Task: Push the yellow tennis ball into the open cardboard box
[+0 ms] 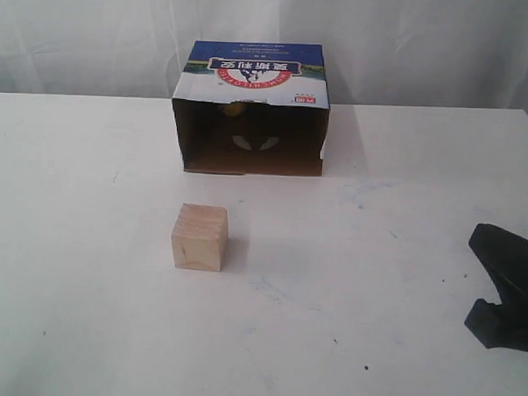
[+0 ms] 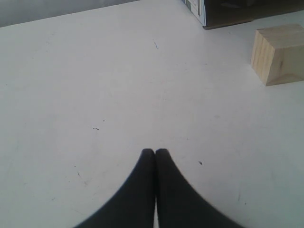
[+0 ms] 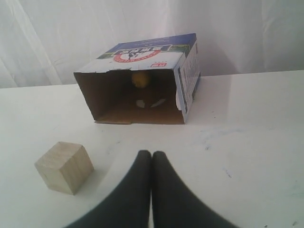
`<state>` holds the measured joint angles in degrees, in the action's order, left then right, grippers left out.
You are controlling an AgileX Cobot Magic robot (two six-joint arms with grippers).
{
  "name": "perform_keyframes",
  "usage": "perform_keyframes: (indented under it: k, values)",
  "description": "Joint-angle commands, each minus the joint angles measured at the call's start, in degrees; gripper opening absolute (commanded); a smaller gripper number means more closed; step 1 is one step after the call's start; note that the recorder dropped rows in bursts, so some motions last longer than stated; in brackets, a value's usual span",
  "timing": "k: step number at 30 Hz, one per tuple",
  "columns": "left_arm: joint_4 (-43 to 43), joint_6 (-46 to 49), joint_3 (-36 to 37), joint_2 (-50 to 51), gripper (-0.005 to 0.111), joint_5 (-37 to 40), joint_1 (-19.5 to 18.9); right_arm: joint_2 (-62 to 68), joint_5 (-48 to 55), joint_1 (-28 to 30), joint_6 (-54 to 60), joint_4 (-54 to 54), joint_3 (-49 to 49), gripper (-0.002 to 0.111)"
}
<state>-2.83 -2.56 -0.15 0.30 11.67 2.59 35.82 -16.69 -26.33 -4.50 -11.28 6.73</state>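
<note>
The open cardboard box [image 1: 254, 72] lies on its side at the back of the white table, its dark mouth facing the front; it also shows in the right wrist view [image 3: 142, 57]. The yellow tennis ball [image 3: 140, 79] sits deep inside the box, faint in the exterior view [image 1: 234, 108]. My right gripper [image 3: 151, 154] is shut and empty, well in front of the box; in the exterior view it sits at the right edge [image 1: 505, 287]. My left gripper [image 2: 155, 151] is shut and empty over bare table, and is out of the exterior view.
A pale wooden cube [image 1: 199, 237] stands on the white table [image 1: 89, 199] in front of the box, a little left of its mouth; it shows in both wrist views [image 2: 279, 53] [image 3: 64, 166]. A white curtain [image 1: 78, 32] hangs behind the table.
</note>
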Motion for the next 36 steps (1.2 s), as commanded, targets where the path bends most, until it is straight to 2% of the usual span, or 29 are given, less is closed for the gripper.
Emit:
perform_keyframes:
  k: [1,7,15,24,36]
  values:
    - [0.1,-0.1,0.2,-0.3,0.0,0.0,0.4,-8.0,9.9,0.1,-0.3,0.5,-0.3,0.0]
    - [0.1,-0.1,0.2,-0.3,0.0,0.0,0.4,-17.9,21.3,0.3,1.4,0.8,-0.3,0.0]
    - [0.1,-0.1,0.2,-0.3,0.0,0.0,0.4,-24.8,24.1,3.8,12.3,0.8,-0.3,0.0]
    - [0.1,-0.1,0.2,-0.3,0.0,0.0,0.4,-30.7,34.0,6.2,12.3,0.8,-0.5,0.0]
    - [0.1,-0.1,0.2,-0.3,0.0,0.0,0.4,-35.8,39.4,6.2,12.2,0.8,-0.9,0.0]
